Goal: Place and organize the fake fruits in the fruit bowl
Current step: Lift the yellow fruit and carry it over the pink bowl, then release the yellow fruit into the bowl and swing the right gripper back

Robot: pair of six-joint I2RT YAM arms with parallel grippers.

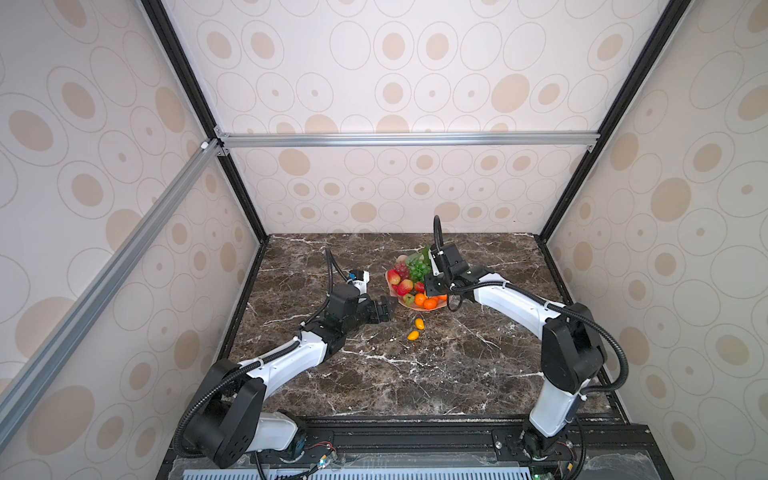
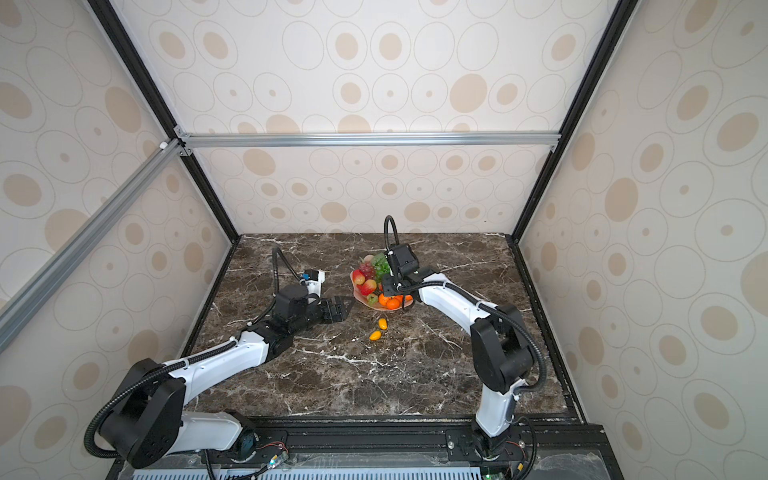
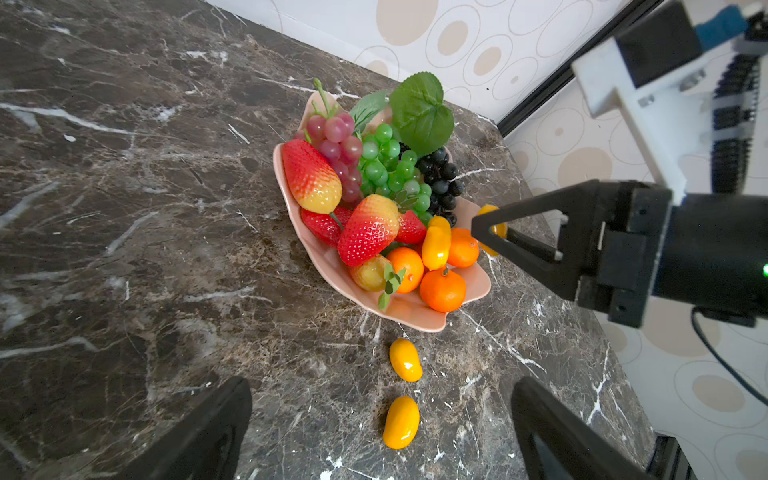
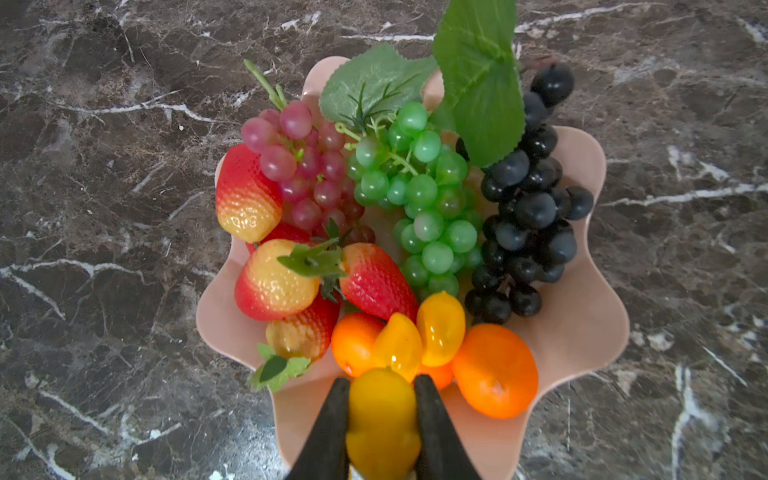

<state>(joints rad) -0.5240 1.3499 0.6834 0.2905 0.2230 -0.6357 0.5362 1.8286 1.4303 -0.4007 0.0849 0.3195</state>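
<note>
The right hand [image 4: 382, 382] is clenching one yellow oval [image 4: 382, 419] between its fingers and hanging over the fruit bowl [image 4: 582, 332], around the bowl's 4 o'clock edge in both top views. The bowl is sitting toward 12 o'clock on the counter [image 1: 374, 374] and it's already heaping. Grapes [image 4: 419, 199] are filling its 12 o'clock side, strawberries [image 4: 274, 282] are at 9, and tangerines [image 4: 494, 370] plus a couple of ovals are crowding 5 to 6. Two loose ovals [image 3: 405, 359] are lying on the counter just past the 6 o'clock rim. The left hand [image 1: 385, 311] is gaping wide open, holding nothing, near the bowl's 8 o'clock.

What I'm worrying about: that oval is looking slick and round, and it's heading for a slope of other glossy fruit right beside a shallow rim. Letting go there, I'm guessing it's rolling straight off onto the counter. Pushing lower could be nudging the tangerines out too. And both hands hanging around that same bowl are risking a bump.
</note>
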